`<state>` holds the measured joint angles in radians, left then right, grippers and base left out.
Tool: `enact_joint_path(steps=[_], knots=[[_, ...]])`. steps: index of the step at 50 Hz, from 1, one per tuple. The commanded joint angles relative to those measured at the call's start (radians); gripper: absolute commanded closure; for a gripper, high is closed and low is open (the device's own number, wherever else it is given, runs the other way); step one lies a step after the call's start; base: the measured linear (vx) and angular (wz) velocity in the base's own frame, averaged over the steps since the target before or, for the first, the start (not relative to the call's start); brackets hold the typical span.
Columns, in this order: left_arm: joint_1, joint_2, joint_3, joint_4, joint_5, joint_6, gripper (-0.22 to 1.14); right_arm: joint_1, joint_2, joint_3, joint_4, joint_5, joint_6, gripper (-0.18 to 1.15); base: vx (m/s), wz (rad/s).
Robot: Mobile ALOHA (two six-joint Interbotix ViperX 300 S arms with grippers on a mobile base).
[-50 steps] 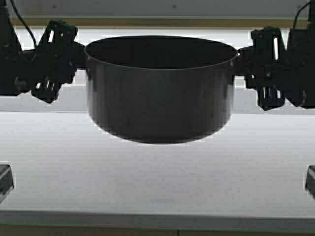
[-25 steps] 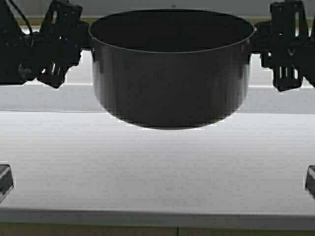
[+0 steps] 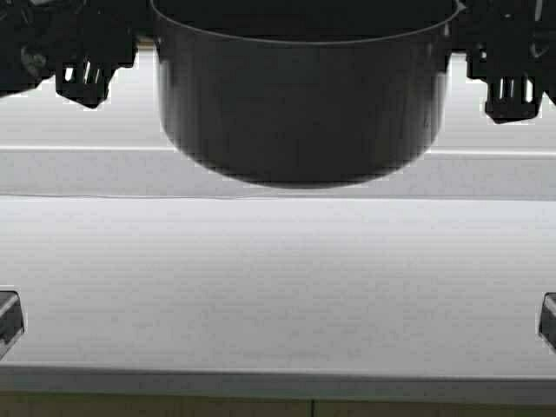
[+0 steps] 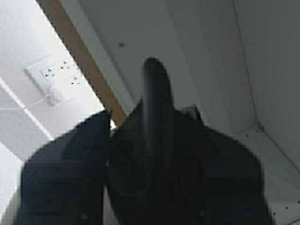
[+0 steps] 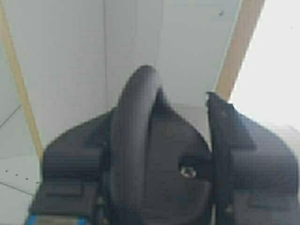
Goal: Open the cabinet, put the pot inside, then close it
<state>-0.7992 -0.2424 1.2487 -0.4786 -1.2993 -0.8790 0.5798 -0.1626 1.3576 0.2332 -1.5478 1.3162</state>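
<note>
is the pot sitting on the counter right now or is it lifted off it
Lifted. The pot hangs clear above the counter, with the left gripper and right gripper holding its side handles.

Left gripper (image 4: 157,154) fills the lower half of the frame, dark fingers (image 4: 65,173) clamped on a black loop handle (image 4: 157,108) that stands up through the centre. Behind it, across the upper right, spreads the pale grey cabinet interior (image 4: 211,51), with a panel at the lower right edge dotted with small holes. A beige cabinet edge (image 4: 77,51) runs diagonally from the top left. In the upper left, a white wall socket (image 4: 58,77) holds a white plug (image 4: 57,95), its cable trailing off toward the left edge.
</note>
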Motion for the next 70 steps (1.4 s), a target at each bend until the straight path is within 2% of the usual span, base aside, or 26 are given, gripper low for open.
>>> enact_joint_path(steps=[1, 13, 21, 31, 44, 54, 70], knots=[[-0.054, -0.130, -0.055, -0.003, 0.129, 0.098, 0.87, 0.080, -0.138, -0.064, -0.011, 0.064, -0.020, 0.89, 0.00, 0.00], [-0.052, -0.267, -0.150, -0.081, 0.360, 0.272, 0.87, 0.086, -0.391, -0.195, -0.009, 0.459, -0.127, 0.89, 0.00, 0.00], [-0.034, -0.287, -0.259, -0.140, 0.505, 0.368, 0.87, 0.080, -0.446, -0.278, 0.014, 0.641, -0.196, 0.89, 0.00, 0.00], [-0.020, -0.278, -0.370, -0.150, 0.584, 0.410, 0.87, 0.080, -0.443, -0.351, 0.087, 0.687, -0.279, 0.89, 0.00, 0.00], [0.017, -0.265, -0.396, -0.152, 0.638, 0.408, 0.87, 0.080, -0.407, -0.391, 0.109, 0.718, -0.301, 0.89, 0.00, 0.00], [0.031, -0.229, -0.454, -0.152, 0.660, 0.410, 0.87, 0.037, -0.374, -0.448, 0.120, 0.729, -0.311, 0.89, 0.05, -0.01], [0.031, -0.129, -0.627, -0.153, 0.716, 0.399, 0.87, -0.014, -0.313, -0.606, 0.109, 0.891, -0.316, 0.89, 0.17, 0.00]])
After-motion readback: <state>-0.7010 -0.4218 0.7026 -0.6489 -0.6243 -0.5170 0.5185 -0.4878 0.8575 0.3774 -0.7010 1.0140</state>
